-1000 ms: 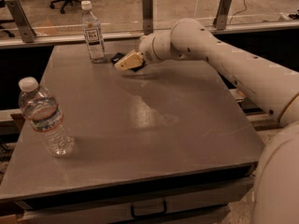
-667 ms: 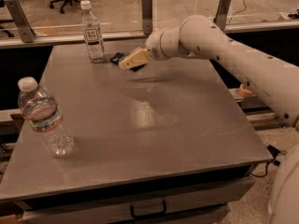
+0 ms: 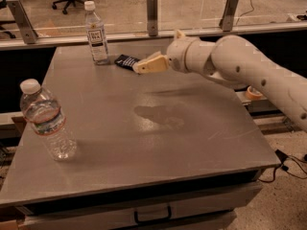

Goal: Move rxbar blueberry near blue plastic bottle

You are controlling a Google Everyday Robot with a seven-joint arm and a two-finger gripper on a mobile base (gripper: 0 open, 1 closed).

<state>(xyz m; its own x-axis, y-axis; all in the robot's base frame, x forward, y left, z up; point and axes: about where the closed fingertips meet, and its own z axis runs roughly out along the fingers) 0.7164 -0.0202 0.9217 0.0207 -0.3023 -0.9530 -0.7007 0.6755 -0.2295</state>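
The rxbar blueberry [image 3: 126, 61], a flat dark wrapper with white print, lies on the grey table [image 3: 144, 128] at the far side. It is just right of the blue plastic bottle [image 3: 96, 32], a slim clear bottle with a white cap and dark label, standing upright. My gripper [image 3: 139, 68] hovers at the bar's right end, its cream fingers [image 3: 152, 64] pointing left. It holds nothing and the bar rests free on the table.
A wider clear bottle with a red-and-white label [image 3: 46, 121] stands upright near the table's front left edge. A glass barrier with metal posts [image 3: 152, 7] runs behind the table. My arm [image 3: 240, 66] reaches in from the right.
The gripper has drawn back a little to the right. The bar, covered by the gripper before, now lies exposed on the table beside the slim bottle.
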